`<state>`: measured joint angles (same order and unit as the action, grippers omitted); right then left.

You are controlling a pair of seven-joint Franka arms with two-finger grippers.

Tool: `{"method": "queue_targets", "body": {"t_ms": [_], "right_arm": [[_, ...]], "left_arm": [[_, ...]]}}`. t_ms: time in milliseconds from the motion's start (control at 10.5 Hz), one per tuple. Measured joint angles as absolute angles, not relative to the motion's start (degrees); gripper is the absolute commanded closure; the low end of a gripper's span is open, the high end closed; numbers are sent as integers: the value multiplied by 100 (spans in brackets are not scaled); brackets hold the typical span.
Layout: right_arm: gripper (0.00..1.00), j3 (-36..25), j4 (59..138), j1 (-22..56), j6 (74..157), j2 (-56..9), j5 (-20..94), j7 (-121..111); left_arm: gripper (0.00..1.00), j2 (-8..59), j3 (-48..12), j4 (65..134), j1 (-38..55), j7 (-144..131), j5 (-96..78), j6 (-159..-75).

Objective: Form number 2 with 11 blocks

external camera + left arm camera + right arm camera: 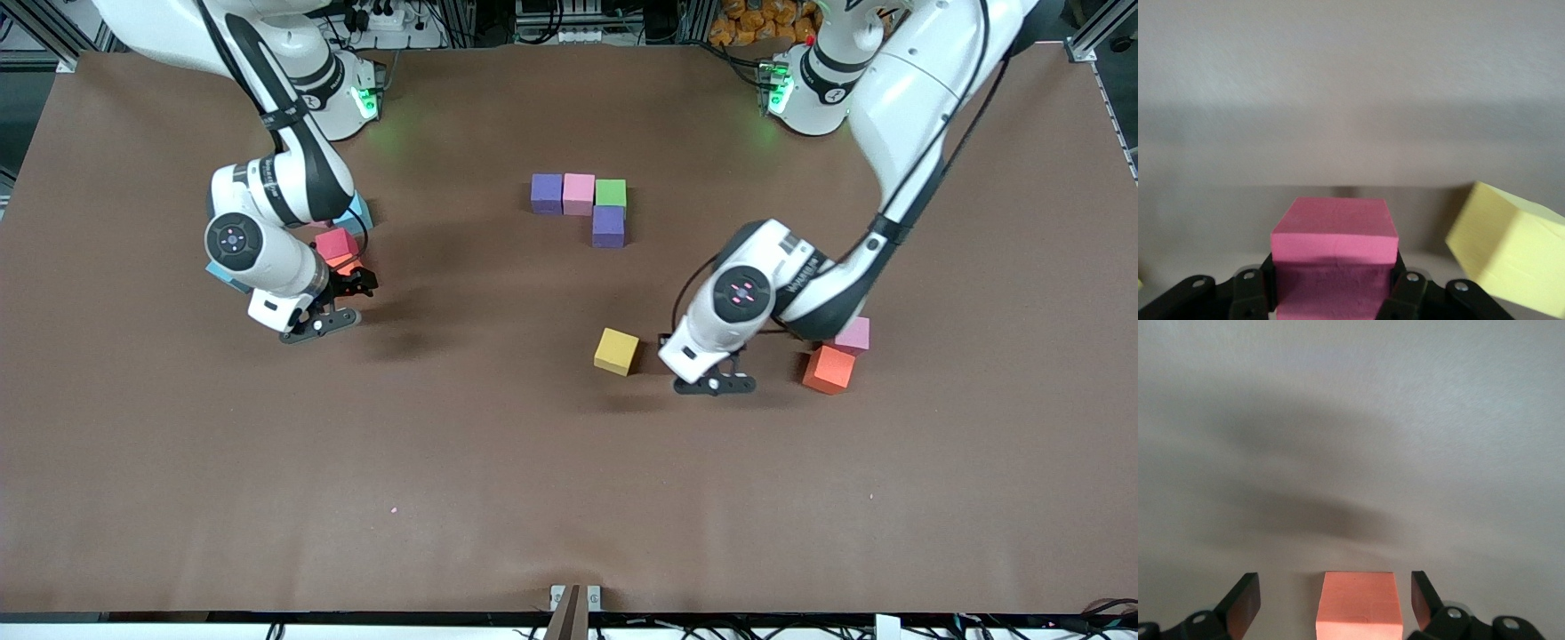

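A pink cube [1333,257] is pinched in the left claw [1335,287] beside the yellow cube [616,350]; the right claw [1335,603] is spread around an orange cube [1359,603]; four cubes [587,206] are grouped mid-worktop [498,462]

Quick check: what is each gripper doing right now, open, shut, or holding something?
Left gripper: shut on a pink block, beside the yellow block.
Right gripper: open, fingers either side of an orange block, not gripping it.
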<state>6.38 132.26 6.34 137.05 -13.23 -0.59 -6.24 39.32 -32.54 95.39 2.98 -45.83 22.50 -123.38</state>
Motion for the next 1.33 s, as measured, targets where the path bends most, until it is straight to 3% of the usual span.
{"method": "queue_targets", "body": {"t_ms": [475,761,951,1331], "right_arm": [[0,639,13701,198,14100,-1253,-66,-1095],[0,650,13894,106,13969,-649,-75,-1132],[0,672,14248,106,14000,-285,-75,-1132],[0,710,14900,108,14710,-246,-77,-1132]], "left_arm": [[46,3487,-3647,10034,291,-5128,2250,-12106],[46,3119,-4096,10600,35,-5544,2245,-12122],[46,2971,-4228,11025,-1,-5635,2245,-12513],[47,2823,-4282,11770,-10,-5863,2245,-13392]]}}
